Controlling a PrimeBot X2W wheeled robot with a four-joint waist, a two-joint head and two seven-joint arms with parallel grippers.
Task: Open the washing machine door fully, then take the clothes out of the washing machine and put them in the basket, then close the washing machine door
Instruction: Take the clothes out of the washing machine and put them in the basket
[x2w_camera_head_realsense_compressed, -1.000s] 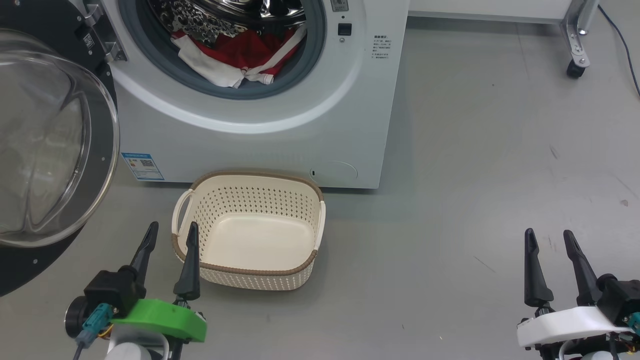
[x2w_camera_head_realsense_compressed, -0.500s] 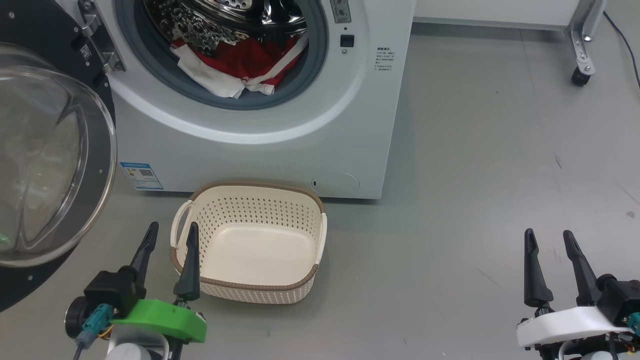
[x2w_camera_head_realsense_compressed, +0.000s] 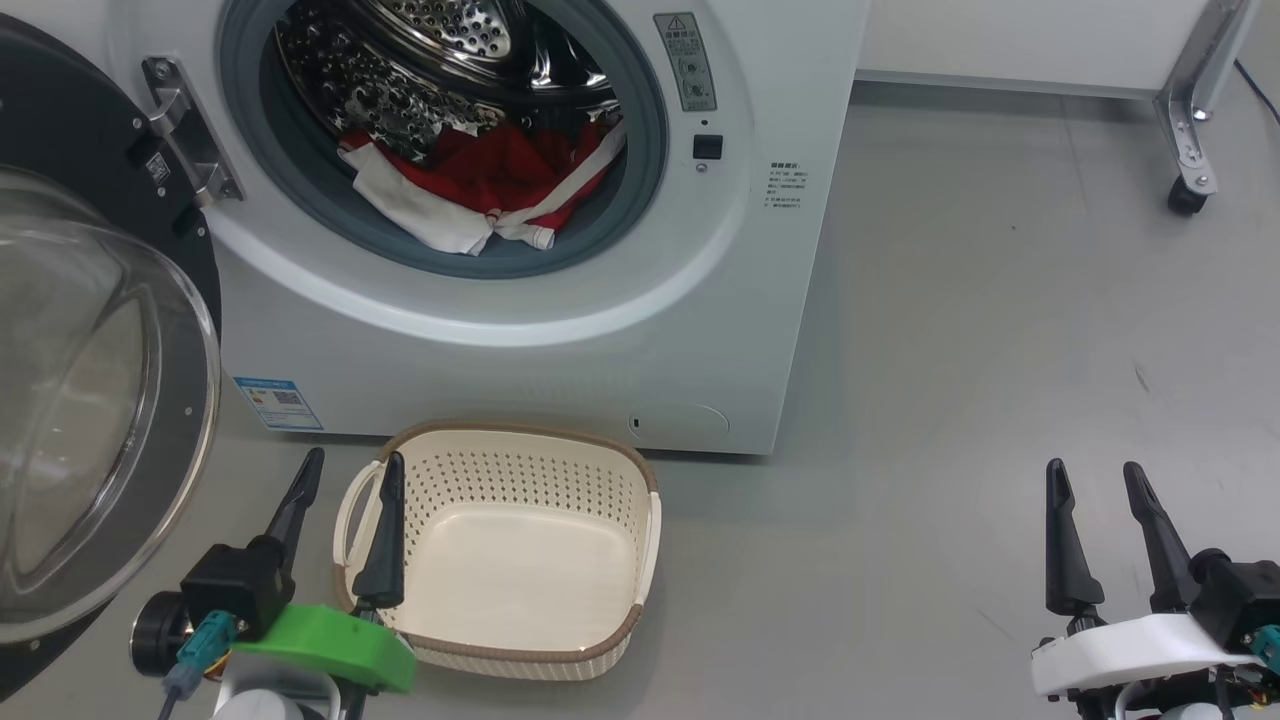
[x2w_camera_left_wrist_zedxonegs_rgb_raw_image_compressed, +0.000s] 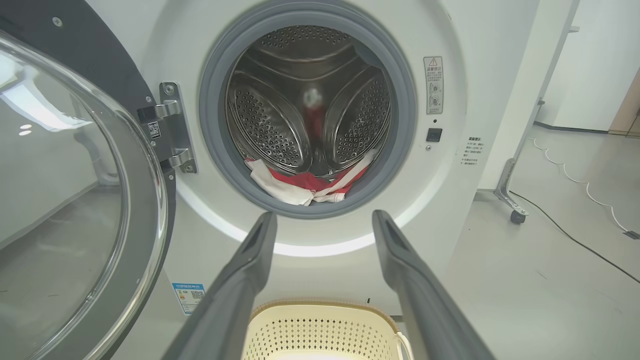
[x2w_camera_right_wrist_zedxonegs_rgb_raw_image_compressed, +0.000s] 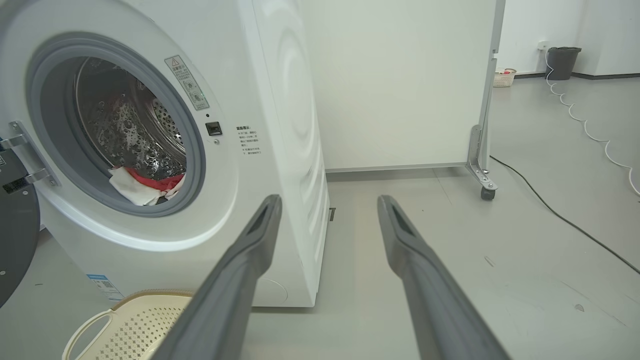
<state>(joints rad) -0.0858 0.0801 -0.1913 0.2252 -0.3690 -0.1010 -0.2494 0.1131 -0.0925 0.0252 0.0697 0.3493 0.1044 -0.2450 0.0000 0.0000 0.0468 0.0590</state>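
Black-rimmed glass door (x2w_camera_head_realsense_compressed: 100, 420): found open. Red white-trimmed clothes (x2w_camera_head_realsense_compressed: 500, 170): lying in steel drum (x2w_camera_head_realsense_compressed: 430, 40); reach inside judged next. Left end effector (x2w_camera_head_realsense_compressed: 354, 458), right end effector (x2w_camera_head_realsense_compressed: 1093, 467): spread, empty.

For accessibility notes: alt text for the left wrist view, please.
An open washing machine shows red and white clothes at the drum's front lip, its glass door standing open at left. The open left gripper frames a cream basket below.
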